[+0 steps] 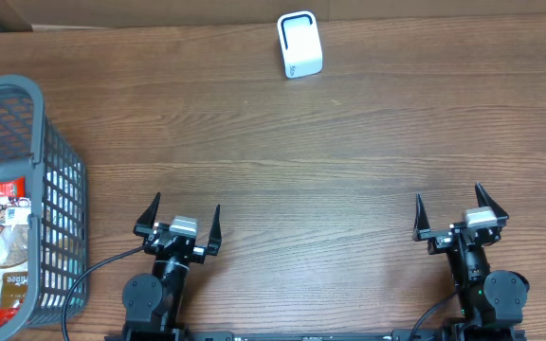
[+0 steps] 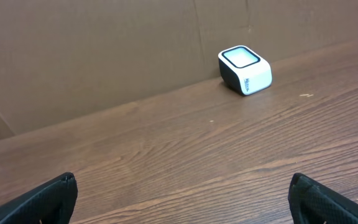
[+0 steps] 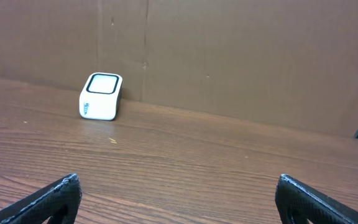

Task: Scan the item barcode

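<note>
Overhead: a red-and-white printed packet (image 1: 3,248) lies flat in the grey plastic lattice basket (image 1: 64,218) at my far left, its print too small to read. My left gripper (image 1: 186,205) and right gripper (image 1: 448,196) stand wide and empty over the wood-grain table (image 1: 330,189).

Left wrist: the rounded white scanner (image 2: 246,70) sits against the brown cardboard wall (image 2: 104,56), its blue lettering illegible.

Right wrist: the scanner (image 3: 100,96) again, dark-framed window facing up.

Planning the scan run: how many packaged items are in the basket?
1: a red packet lying in the grey basket at the left edge of the overhead view. The frame crops the basket, so more may be hidden.
</note>
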